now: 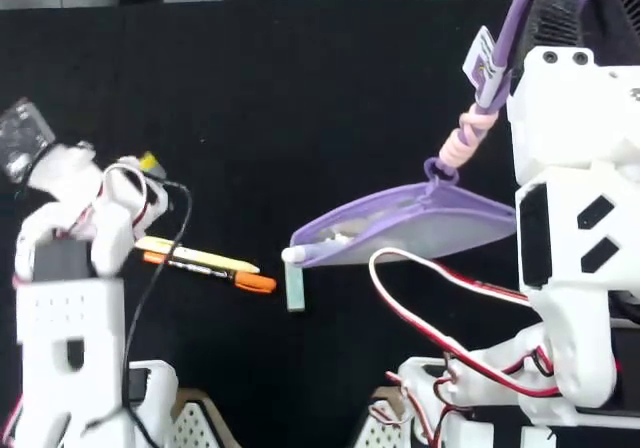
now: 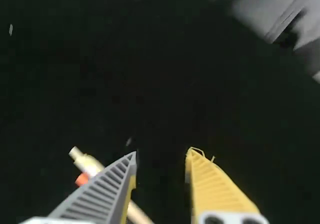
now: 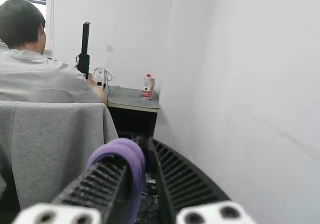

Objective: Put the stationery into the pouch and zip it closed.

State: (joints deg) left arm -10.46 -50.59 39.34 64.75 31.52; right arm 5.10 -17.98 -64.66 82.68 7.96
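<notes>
A lilac pouch [image 1: 410, 223] hangs tilted over the table from a purple strap [image 1: 500, 43], its low end close to the cloth. My right gripper [image 1: 558, 0] is high at the right and shut on that strap [image 3: 120, 161], which sits pinched between the black fingers [image 3: 172, 179]. A yellow pen [image 1: 200, 256] and an orange marker [image 1: 215, 271] lie side by side left of the pouch. A pale green eraser [image 1: 295, 288] lies near the pouch's low end. My left gripper [image 2: 160, 156] stands open above the black cloth, with the pens' tips [image 2: 82, 161] beside its grey finger [image 2: 107, 184].
The black cloth [image 1: 300, 98] covers the whole table. Both arms' white bases [image 1: 70, 348] stand at the front edge, and a red and white cable [image 1: 430, 313] loops from the right arm across the cloth below the pouch.
</notes>
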